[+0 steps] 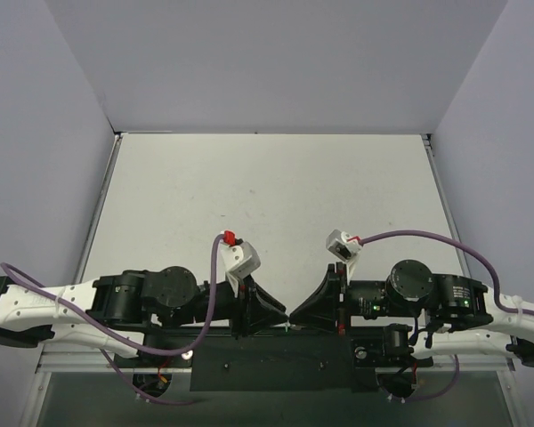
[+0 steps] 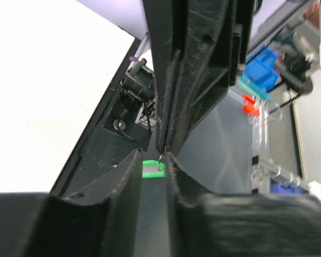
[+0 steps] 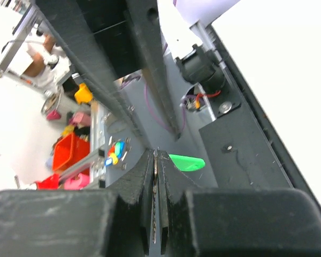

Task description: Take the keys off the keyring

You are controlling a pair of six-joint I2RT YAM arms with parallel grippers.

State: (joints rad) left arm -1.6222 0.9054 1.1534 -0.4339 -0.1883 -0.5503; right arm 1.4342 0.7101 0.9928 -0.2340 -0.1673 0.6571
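Left hand [image 2: 152, 156]: being held slightly parted at keyring [image 2: 152, 169].
Right hand [image 3: 155, 152]: being squeezed closed on key [image 3: 155, 182] beside keyring.

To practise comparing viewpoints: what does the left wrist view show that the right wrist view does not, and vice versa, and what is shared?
Only the left wrist view: the green keyring framed in the gap of the open left end effector, and a thin wire loop at the tip of the right end effector. Only the right wrist view: that end effector shut on a thin silver strip, apparently the key. Both: the keyring, the white table and the two end effectors tip to tip.
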